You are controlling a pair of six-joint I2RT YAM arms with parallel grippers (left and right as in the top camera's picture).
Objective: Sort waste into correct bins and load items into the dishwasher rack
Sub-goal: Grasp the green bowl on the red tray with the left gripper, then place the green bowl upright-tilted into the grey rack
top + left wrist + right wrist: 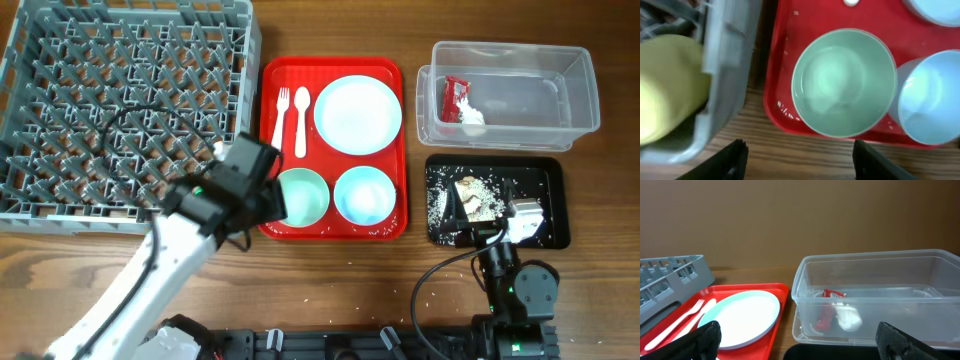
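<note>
The grey dishwasher rack (110, 100) fills the left. In the left wrist view a yellow-green cup (665, 85) lies inside the rack's corner (727, 75). The red serving tray (385, 225) holds a fork (281, 112), a spoon (300, 120), a pale blue plate (357, 113), a green bowl (304, 196) and a blue bowl (364, 194). My left gripper (268, 198) is open and empty, just left of the green bowl (844, 82). The clear tub (515, 90) holds the red wrapper (455, 96) and white tissue (472, 116). My right gripper (487, 222) is open and empty over the black tray (550, 175).
Food scraps (476, 197) and crumbs lie in the black tray. No crumbs are scattered on the wooden table (430, 290) in front of it. My left arm crosses the table's front left. The right wrist view shows the plate (742, 315) and tub (875, 300) ahead.
</note>
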